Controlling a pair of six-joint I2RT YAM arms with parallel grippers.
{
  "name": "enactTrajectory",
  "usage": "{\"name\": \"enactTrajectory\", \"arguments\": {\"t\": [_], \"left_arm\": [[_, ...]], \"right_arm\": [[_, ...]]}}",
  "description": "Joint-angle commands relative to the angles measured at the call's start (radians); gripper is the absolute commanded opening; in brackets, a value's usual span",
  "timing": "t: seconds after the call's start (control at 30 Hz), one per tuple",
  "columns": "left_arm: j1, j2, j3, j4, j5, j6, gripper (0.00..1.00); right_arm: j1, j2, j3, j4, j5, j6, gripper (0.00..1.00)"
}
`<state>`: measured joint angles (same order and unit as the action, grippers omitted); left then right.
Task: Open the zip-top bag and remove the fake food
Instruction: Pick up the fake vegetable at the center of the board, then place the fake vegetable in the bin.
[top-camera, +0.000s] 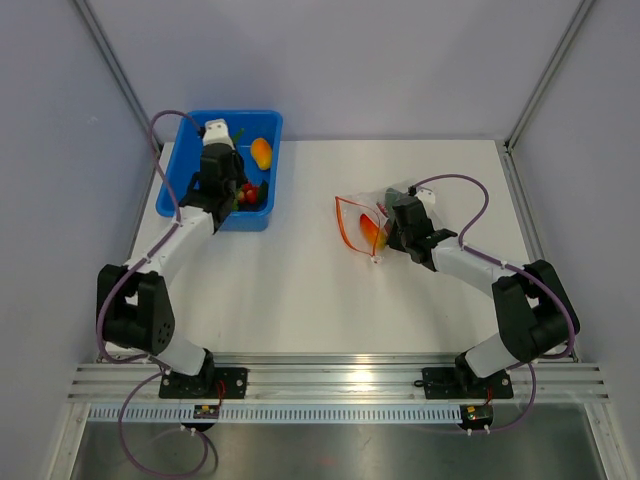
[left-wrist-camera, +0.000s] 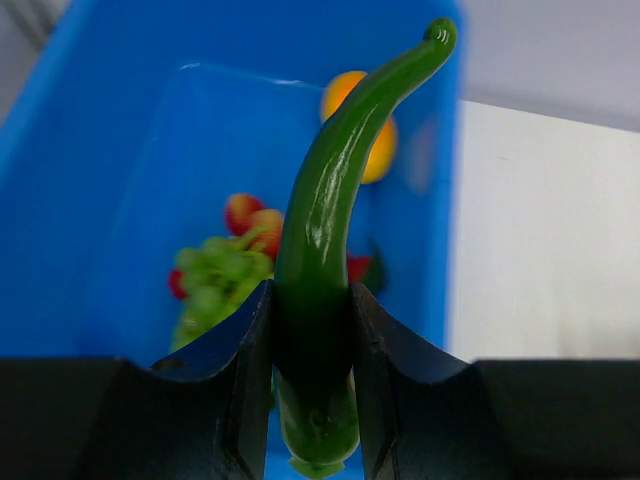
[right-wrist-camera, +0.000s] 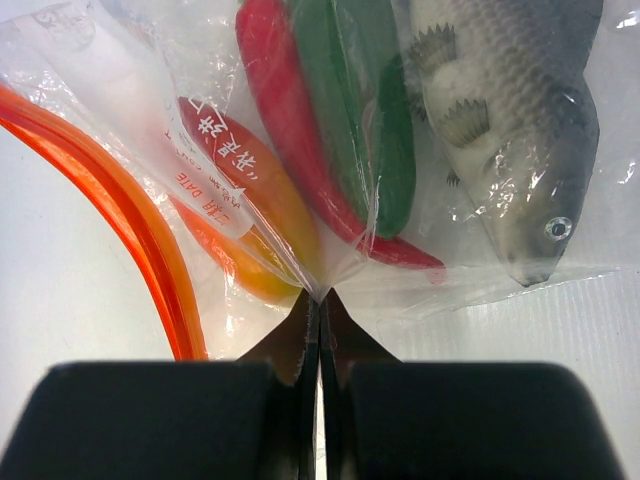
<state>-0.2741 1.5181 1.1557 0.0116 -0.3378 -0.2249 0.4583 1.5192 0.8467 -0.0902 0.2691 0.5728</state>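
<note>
This looks like a robot lab, not a home. A plain white table (top-camera: 300, 300) sits inside bare grey walls (top-camera: 350, 60), with thin metal posts (top-camera: 545, 75) in the upper corners. Along the bottom of the top view, the left arm (top-camera: 175, 240) and the right arm (top-camera: 480, 265) are bolted to a shiny metal rail (top-camera: 340, 380). Purple wires (top-camera: 468, 178) loop off both arms.

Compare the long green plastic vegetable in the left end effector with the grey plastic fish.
The glossy, curved green plastic vegetable is clamped in the left end effector over the blue plastic tub; the grey plastic fish lies inside the crinkly clear zip-top bag. The vegetable is slim and plain green; the fish is broad, scaled and mottled. Both are toy foods.
</note>
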Motion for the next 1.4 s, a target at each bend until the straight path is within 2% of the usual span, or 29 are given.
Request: {"name": "enactTrajectory", "arguments": {"t": [0.0, 0.13, 0.33, 0.37, 0.43, 0.53, 0.67, 0.77, 0.87, 1.0, 1.03, 1.07, 1.13, 1.23, 1.37], "left_arm": [[0.104, 0.068, 0.096, -0.065, 0.101, -0.128, 0.19], [0.141, 0.161, 0.148, -0.081, 0.106, -0.133, 0.22], [0.159, 0.246, 0.22, -0.139, 0.126, -0.129, 0.32], [0.159, 0.244, 0.219, -0.128, 0.128, -0.126, 0.36], [0.159, 0.234, 0.207, -0.119, 0.125, -0.12, 0.51], [0.159, 0.203, 0.171, -0.082, 0.128, -0.108, 0.67], [0.159, 0.142, 0.112, -0.016, 0.157, -0.09, 0.75], [0.139, 0.039, 0.014, 0.078, 0.21, -0.035, 0.75], [0.052, -0.086, -0.097, 0.172, 0.243, 0.129, 0.75], [-0.105, -0.194, -0.2, 0.225, 0.443, 0.329, 0.77], [-0.135, -0.2, -0.208, 0.223, 0.453, 0.358, 0.77], [-0.189, -0.199, -0.212, 0.219, 0.453, 0.381, 0.78], [-0.229, -0.178, -0.206, 0.202, 0.439, 0.435, 0.78], [-0.252, -0.1, -0.16, 0.156, 0.448, 0.466, 0.78], [-0.254, 0.034, -0.09, 0.088, 0.479, 0.475, 0.79]], "right_arm": [[0.008, -0.025, 0.017, 0.03, -0.004, -0.017, 0.0], [0.006, -0.031, 0.015, 0.03, -0.004, -0.019, 0.0], [0.006, -0.027, 0.015, 0.03, -0.005, -0.021, 0.0], [0.008, -0.025, 0.015, 0.033, -0.005, -0.021, 0.0], [0.006, -0.022, 0.017, 0.032, -0.005, -0.017, 0.0], [0.008, -0.022, 0.017, 0.03, -0.007, -0.021, 0.0], [0.008, -0.025, 0.014, 0.033, -0.011, -0.022, 0.0], [0.008, -0.034, 0.011, 0.043, -0.027, -0.027, 0.0], [0.01, -0.037, 0.006, 0.046, -0.041, -0.036, 0.0], [0.008, -0.034, 0.0, 0.07, -0.088, -0.053, 0.0], [0.01, -0.03, 0.002, 0.073, -0.099, -0.056, 0.0], [0.01, -0.028, 0.005, 0.075, -0.108, -0.062, 0.0], [0.01, -0.021, 0.005, 0.079, -0.143, -0.064, 0.0], [0.013, -0.014, -0.001, 0.142, -0.203, -0.068, 0.0], [0.022, -0.028, -0.011, 0.155, -0.211, -0.071, 0.0]]}}
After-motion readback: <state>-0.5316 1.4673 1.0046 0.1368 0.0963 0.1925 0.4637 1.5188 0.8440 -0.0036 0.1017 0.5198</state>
